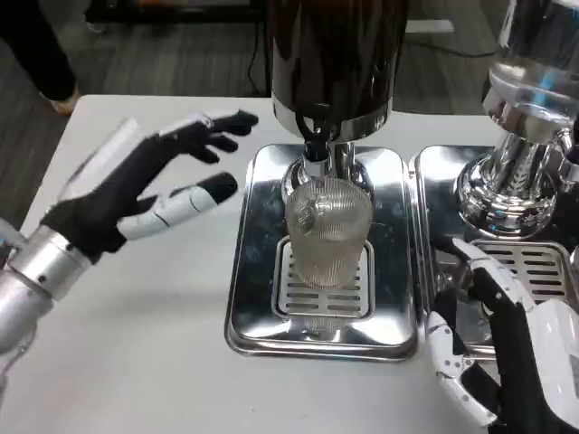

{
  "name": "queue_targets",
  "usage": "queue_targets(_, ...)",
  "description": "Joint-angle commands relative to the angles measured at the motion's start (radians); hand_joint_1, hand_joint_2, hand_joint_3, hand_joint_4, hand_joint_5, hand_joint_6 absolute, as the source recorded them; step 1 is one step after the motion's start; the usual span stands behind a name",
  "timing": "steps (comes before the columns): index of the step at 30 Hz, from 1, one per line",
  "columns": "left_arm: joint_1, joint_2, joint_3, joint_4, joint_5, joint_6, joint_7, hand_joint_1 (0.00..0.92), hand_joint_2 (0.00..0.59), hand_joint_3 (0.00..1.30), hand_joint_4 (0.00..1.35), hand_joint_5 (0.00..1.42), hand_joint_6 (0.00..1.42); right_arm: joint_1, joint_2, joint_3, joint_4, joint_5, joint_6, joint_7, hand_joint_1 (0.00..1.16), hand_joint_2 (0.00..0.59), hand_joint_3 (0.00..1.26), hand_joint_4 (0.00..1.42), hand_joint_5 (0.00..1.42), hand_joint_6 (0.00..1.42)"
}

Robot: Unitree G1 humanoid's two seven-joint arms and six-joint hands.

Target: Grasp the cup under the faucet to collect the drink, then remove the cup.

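A clear ribbed cup (327,231) stands upright on the slotted grate of a steel drip tray (253,271), directly below the faucet (317,149) of a dark drink dispenser (335,54). My left hand (149,185) hovers left of the cup with its fingers spread apart, reaching toward the dispenser and holding nothing. A gap separates its fingertips from the cup. My right hand (493,348) is low at the right, fingers apart, beside the tray's right edge and empty.
A second dispenser (529,136) with a chrome base stands at the right on its own steel tray (534,262). White table (136,344) stretches to the left and front. A person's leg shows at the far left.
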Motion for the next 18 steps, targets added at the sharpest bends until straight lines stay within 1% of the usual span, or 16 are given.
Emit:
queue_targets(1,-0.019,0.0,0.035,-0.071,-0.104,0.032,-0.124,0.0,0.125,0.26,0.27,0.33,0.41,-0.008,0.003,0.0,0.006,0.013,-0.017,-0.009,0.47,0.553,0.26,0.21,0.18,0.35)
queue_targets(4,-0.037,-0.006,0.044,-0.116,-0.161,0.084,-0.216,0.0,0.124,0.26,0.27,0.33,0.4,-0.012,0.003,0.0,0.01,0.016,-0.017,-0.009,0.47,0.553,0.26,0.21,0.18,0.34)
queue_targets(8,-0.064,-0.024,0.055,-0.162,-0.191,0.136,-0.29,0.0,0.116,0.26,0.26,0.33,0.36,-0.016,0.003,0.0,0.013,0.02,-0.017,-0.009,0.47,0.553,0.26,0.21,0.18,0.33)
queue_targets(13,-0.102,-0.044,0.051,-0.194,-0.188,0.187,-0.35,0.0,0.116,0.27,0.25,0.33,0.33,-0.02,0.002,-0.003,0.016,0.027,-0.017,-0.009,0.47,0.553,0.26,0.21,0.18,0.32)
queue_targets(18,-0.139,-0.056,0.036,-0.201,-0.162,0.208,-0.4,0.0,0.102,0.28,0.25,0.31,0.31,-0.015,0.006,-0.004,0.019,0.033,-0.017,-0.016,0.47,0.553,0.26,0.21,0.18,0.32)
